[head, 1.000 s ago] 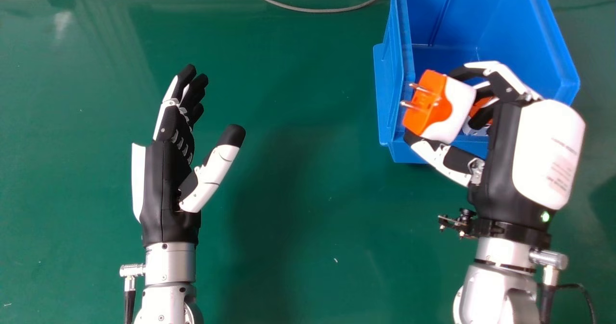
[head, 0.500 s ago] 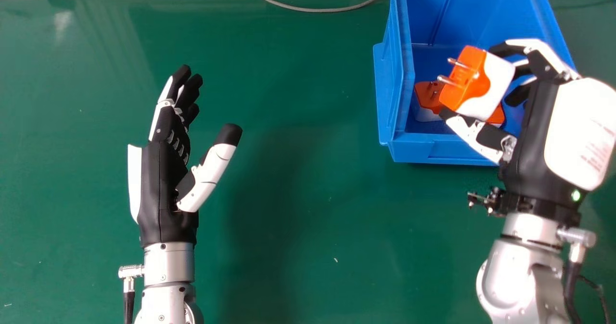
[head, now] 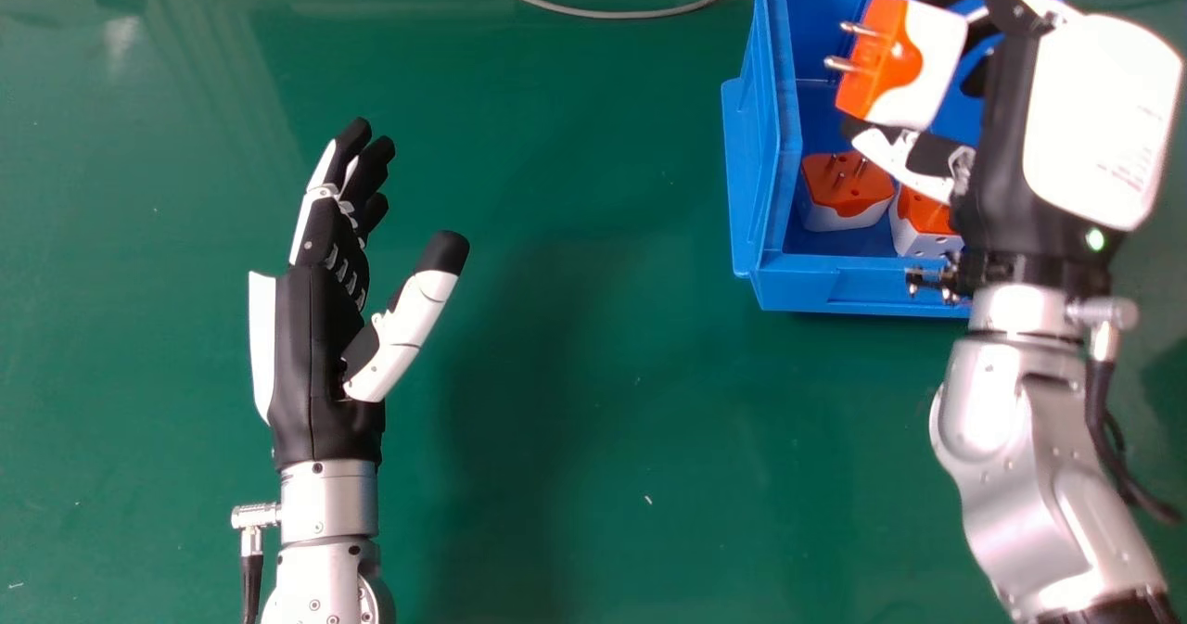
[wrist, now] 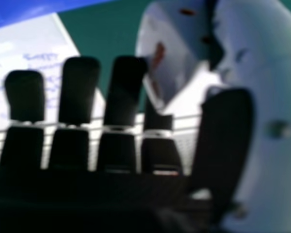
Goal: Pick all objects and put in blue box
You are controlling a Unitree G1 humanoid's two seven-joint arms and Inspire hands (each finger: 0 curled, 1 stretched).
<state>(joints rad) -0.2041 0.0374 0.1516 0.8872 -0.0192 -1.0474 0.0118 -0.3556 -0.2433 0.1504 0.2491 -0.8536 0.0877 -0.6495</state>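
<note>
While your left hand (head: 315, 337) is hanging relaxed at left, your right hand (head: 1006, 160) is pinching the plug adapter (head: 913, 63) over the blue box (head: 835, 288) at far right, probably for dropping beyond two nearer plugs (head: 848, 186).

Your black and white right hand (head: 1006, 142) grips a chunky orange and white plug adapter with metal prongs (head: 932, 58) above the open blue plastic box (head: 835, 292). Inside that box you have two more orange and white plug adapters (head: 851, 188), just beside each other. Your black and white left hand (head: 315, 346), fingers relaxed, is well left of the box, over the smooth green tabletop (head: 593, 420).
</note>
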